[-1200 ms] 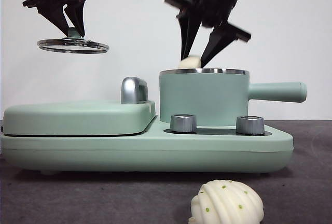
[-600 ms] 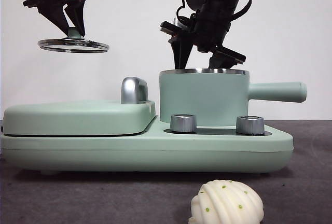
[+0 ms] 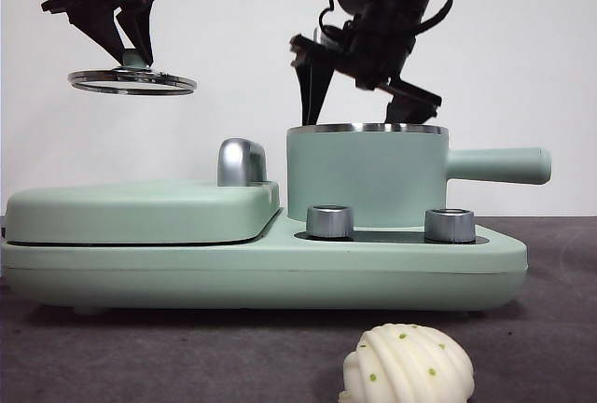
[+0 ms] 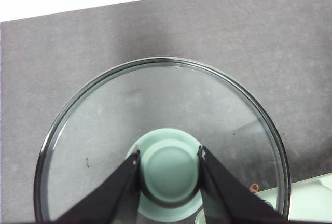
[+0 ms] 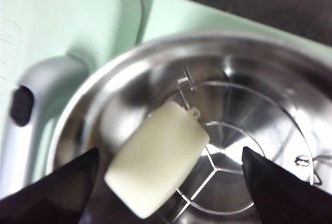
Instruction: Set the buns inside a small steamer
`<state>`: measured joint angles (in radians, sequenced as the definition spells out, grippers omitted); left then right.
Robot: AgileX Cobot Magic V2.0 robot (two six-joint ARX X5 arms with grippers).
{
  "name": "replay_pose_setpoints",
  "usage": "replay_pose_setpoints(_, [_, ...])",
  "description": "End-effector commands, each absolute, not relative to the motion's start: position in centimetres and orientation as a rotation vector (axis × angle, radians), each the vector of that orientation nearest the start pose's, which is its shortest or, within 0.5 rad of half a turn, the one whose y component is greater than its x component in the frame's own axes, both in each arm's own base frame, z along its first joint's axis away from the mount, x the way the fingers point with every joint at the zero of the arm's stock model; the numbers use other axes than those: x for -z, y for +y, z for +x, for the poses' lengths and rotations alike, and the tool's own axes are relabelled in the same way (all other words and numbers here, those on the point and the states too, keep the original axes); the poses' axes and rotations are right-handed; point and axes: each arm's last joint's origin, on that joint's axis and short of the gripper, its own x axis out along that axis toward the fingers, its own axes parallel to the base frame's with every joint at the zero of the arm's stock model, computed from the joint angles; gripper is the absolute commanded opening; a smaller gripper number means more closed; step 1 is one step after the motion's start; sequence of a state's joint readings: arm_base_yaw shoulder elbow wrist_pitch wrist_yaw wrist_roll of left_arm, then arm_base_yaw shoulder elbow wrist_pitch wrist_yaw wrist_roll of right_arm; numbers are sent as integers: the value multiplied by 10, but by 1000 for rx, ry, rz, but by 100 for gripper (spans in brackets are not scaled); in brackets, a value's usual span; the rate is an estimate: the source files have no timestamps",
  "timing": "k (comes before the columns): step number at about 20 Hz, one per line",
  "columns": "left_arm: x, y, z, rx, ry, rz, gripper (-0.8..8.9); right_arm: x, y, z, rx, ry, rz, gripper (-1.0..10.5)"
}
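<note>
I am seeing my right gripper [image 3: 359, 95] hanging just above the steel rim of the small steamer [image 3: 366, 177], which is sitting at the right end of the mint-green cooker base [image 3: 280, 268]. Its jaws are spread wide and gripping nothing, one tip dipping at the left side of the rim and the other angling out over the right side. Compared with a second ago, when the smooth oblong bun showed between those jaws above the rim, the bun is no longer visible from the front; compared with half a second ago the gripper is sitting at about the same height. In the right wrist view the smooth oblong bun [image 5: 158, 159] is lying inside the steamer on the metal rack [image 5: 233, 151], tilted against the inner wall and clear of both jaws. My left gripper [image 3: 131, 53] is holding high over the left end of the cooker, above the flat grill plate lid [image 3: 140, 212], unmoved from the earlier frames, its jaws pinching the green knob [image 4: 170, 168] of the glass steamer lid [image 4: 155, 105], which is hanging level beneath it. The ribbed shell-shaped bun [image 3: 408, 366] with green dots is lying on the dark table [image 3: 140, 356] near its front edge, in front of the cooker's right half, in the same spot as before.
</note>
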<state>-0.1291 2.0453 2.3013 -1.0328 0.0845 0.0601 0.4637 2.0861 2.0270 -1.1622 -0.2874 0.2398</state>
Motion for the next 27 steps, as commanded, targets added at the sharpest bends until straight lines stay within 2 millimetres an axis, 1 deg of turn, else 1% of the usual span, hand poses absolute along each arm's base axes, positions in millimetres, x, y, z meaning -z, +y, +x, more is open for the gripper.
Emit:
replay_pose_setpoints(1, [-404,-59,428,233,705,75,15,-310,204,384,-519,1260,96,437])
replay_pose_setpoints(3, [-404,-58,428,233,707,75,15,-338,199,376,-512,1242,74,437])
replay_pose_setpoints(4, [-404,-58,428,233,707,75,15,-352,195,369,-480,1227,42,437])
replay_pose_setpoints(6, [-404,-59,428,233,707,75,15,-375,188,352,-431,1192,-35,437])
replay_pose_setpoints(7, [-403,-59,428,233,708,75,15,-386,186,342,-446,1163,-39,437])
replay_pose_setpoints(9, [-402,-59,429,233,711,75,15,-408,184,317,-495,1107,-65,437])
replay_pose_setpoints(10, [-401,-59,429,233,713,75,15,-417,184,301,-513,1091,-75,437])
replay_pose_setpoints(12, [-399,-59,431,233,719,75,15,-424,182,268,-551,1091,-95,437])
replay_pose_setpoints(13, [-398,-59,431,233,721,75,15,-423,181,253,-567,1105,-105,437])
replay_pose_setpoints(14, [-397,-59,433,233,724,75,15,-419,182,234,-586,1132,-119,437])
replay_pose_setpoints(15, [-396,-59,433,234,727,76,15,-413,184,219,-596,1158,-134,437])
replay_pose_setpoints(16, [-393,-60,435,233,732,75,15,-404,186,202,-599,1191,-170,437])
replay_pose_setpoints(17, [-391,-60,436,234,737,76,15,-394,188,190,-590,1216,-211,437])
replay_pose_setpoints(18, [-388,-60,438,233,744,75,15,-379,193,174,-568,1251,-264,437])
replay_pose_setpoints(20, [-383,-60,441,234,758,76,15,-352,201,151,-536,1317,-350,437])
replay_pose_setpoints(22, [-382,-61,442,234,763,76,15,-325,210,133,-520,1373,-440,437])
replay_pose_setpoints(24, [-382,-61,442,234,762,76,15,-298,226,121,-563,1343,-439,437])
replay_pose_setpoints(27, [-380,-60,441,234,780,76,15,-266,237,115,-607,1300,-407,437])
